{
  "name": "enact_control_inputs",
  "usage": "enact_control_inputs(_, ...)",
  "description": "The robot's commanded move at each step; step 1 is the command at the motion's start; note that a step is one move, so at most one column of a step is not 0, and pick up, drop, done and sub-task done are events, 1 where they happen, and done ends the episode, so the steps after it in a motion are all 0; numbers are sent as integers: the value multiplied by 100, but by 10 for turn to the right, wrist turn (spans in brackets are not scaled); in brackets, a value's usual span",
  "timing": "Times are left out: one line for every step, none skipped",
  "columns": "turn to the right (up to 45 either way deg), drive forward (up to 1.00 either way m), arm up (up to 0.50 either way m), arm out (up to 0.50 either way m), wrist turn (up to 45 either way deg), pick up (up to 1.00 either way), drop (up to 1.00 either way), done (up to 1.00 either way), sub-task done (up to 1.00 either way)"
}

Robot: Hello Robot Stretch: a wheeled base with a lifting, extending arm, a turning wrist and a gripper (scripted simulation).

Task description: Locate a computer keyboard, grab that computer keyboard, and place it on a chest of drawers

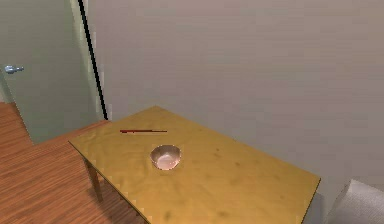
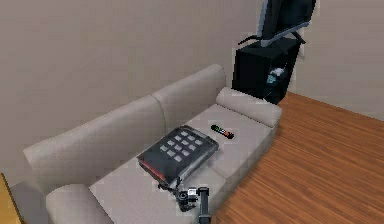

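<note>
Ahead, a yellow wooden table [image 1: 230,180] bearing a small round bowl [image 1: 166,157] stands beside the end of the pale beige sofa [image 1: 355,200]. To my side, the dark flat keyboard with grey keys [image 2: 178,153] lies on the sofa's seat, my claw [image 2: 182,190] at its near edge. I cannot tell whether it grips anything. The keyboard is found but, I judge, not lifted, and the carry to a chest of drawers is still to do.

A pale sofa [image 2: 120,130] runs from 8 o'clock toward 1 o'clock. A dark keyboard [image 2: 180,150] with grey keys lies on its seat at the centre, and a small remote [image 2: 222,130] lies at the keyboard's 2 o'clock. The gripper [image 2: 178,190] is at the keyboard's 6 o'clock; whether it holds anything cannot be told. A black cabinet [image 2: 255,75] with a television [image 2: 285,15] on top stands at 1 o'clock.
</note>
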Motion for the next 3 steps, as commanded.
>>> enact_control_inputs(0,0,50,0,0,0,0,0,0)
enact_control_inputs(0,0,10,0,0,0,0,0,0)
enact_control_inputs(0,0,0,0,-450,0,0,0,0)
